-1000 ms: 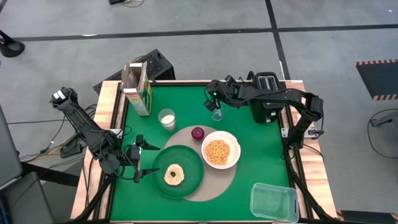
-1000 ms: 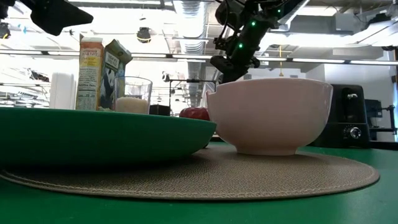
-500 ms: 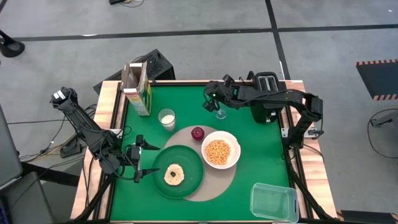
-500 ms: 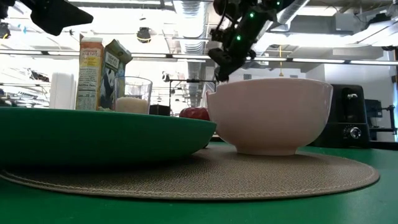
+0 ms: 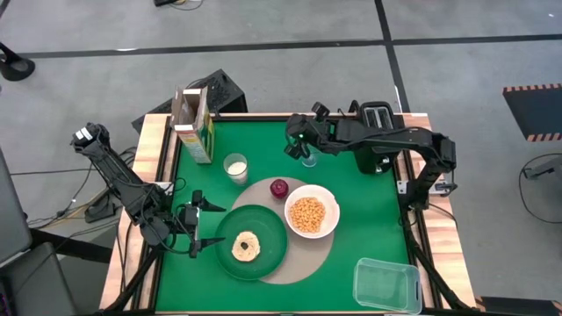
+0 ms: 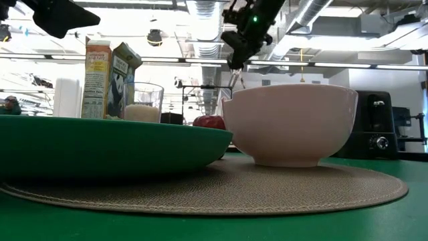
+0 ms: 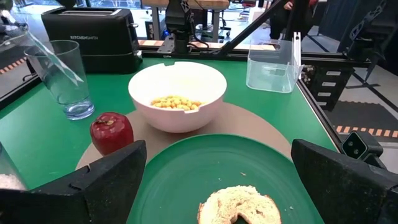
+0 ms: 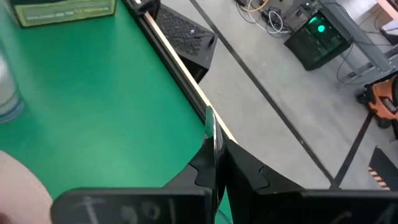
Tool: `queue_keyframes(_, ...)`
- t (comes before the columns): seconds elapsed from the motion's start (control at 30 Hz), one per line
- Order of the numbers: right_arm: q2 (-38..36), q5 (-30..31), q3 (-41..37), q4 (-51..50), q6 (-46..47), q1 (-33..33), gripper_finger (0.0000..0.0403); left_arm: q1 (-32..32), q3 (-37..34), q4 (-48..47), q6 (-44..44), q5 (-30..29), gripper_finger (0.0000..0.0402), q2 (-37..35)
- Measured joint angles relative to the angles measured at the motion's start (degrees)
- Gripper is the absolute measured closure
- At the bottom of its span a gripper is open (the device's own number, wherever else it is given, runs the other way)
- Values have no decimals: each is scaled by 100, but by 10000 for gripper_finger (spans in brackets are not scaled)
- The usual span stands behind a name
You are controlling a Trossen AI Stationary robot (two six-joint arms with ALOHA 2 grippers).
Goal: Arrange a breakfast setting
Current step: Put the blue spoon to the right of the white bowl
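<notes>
My right gripper (image 5: 299,142) hangs over the far middle of the table, above a clear glass (image 5: 308,159), and is shut on a metal spoon (image 7: 53,55). The spoon slants down into that glass. A dark-green plate (image 5: 263,230) with a bagel and a white bowl (image 5: 311,211) of cereal sit on the round tan mat (image 5: 309,254), with a red apple (image 5: 279,188) beside them. A cereal box (image 5: 194,125) stands at the far left. My left gripper (image 7: 217,152) is open and empty at the plate's left edge. My right gripper pinches the spoon's thin handle (image 8: 212,134) between its two fingers, which lie across it. It comes from above (image 6: 242,47). The spoon slants down below the gripper, and its lower end is inside the glass (image 7: 74,74).
A glass of milk (image 5: 235,167) stands left of the mat. A black toaster (image 5: 376,132) stands at the far right, under the right arm. A clear plastic tub (image 5: 386,285) sits at the near right corner. Wooden rails edge the green table.
My right gripper has risen and gone a little toward the table's left edge, still shut on the spoon. The glass has stayed where it was.
</notes>
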Motion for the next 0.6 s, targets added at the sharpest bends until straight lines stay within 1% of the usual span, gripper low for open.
queue_keyframes(0.3, -93, -7, 728, -789, 53, 238, 360, 0, 0, 0, 0, 0, 15, 0)
queue_keyframes(0.6, -1115, -50, 705, -1095, 563, 527, 360, 2, 0, 1, 0, 1, 15, 0)
